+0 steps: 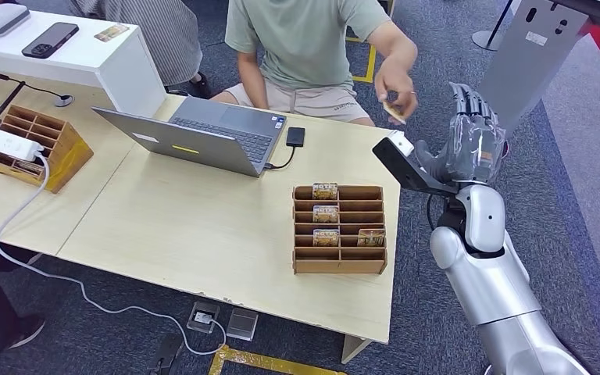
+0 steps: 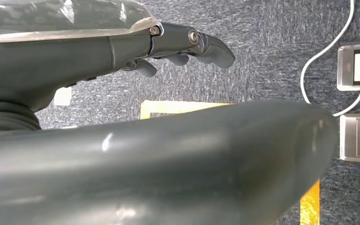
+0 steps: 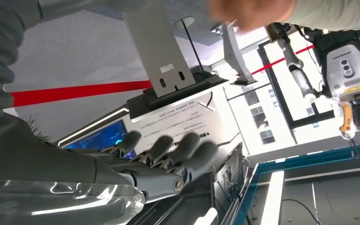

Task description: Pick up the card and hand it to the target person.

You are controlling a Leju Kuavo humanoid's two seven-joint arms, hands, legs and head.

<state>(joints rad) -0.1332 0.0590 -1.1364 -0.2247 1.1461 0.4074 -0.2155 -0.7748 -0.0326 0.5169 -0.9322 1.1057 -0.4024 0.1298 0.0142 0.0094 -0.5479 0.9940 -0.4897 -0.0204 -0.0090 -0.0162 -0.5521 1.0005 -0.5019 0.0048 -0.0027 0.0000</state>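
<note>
Well, handover looks done or nearly so, judging by who has the card. Table point(image 1: 203, 234) spans the left and centre, w/ a laptop point(image 1: 203, 137) on its far side and a wooden card rack point(image 1: 340, 229) near its right edge, a few cards in its slots. Person point(image 1: 305, 47) sits beyond the far edge; their hand point(image 1: 394, 82) pinches the card point(image 1: 394, 109) just left of the right hand point(image 1: 473, 137). Right hand is raised at far right, fingers apart, holding nothing. Left hand point(image 2: 183, 47) hangs over the floor, fingers extended, nothing in it. Next, prob. lower the right arm away from the person w/o clipping the rack.
</note>
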